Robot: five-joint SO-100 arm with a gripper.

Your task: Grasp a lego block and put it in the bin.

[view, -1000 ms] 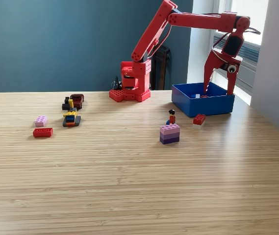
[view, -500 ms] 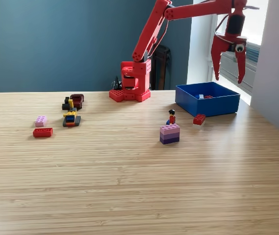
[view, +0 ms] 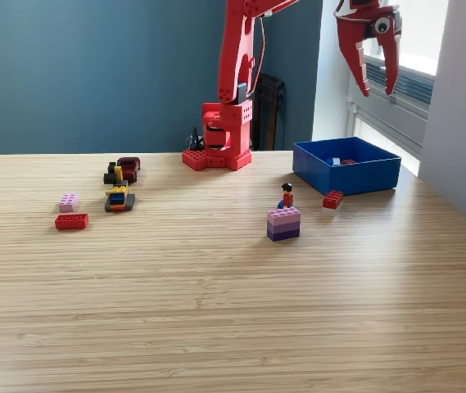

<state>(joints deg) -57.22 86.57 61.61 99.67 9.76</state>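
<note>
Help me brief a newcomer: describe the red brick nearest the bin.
Find the blue bin on the exterior view's right. A small red brick lies just in front of its near-left corner. Unlike the purple stack and minifigure nearby, it sits on a white brick.

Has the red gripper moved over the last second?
Yes. The red gripper, open and empty, rose from inside the bright blue plastic bin to well above it.
</note>
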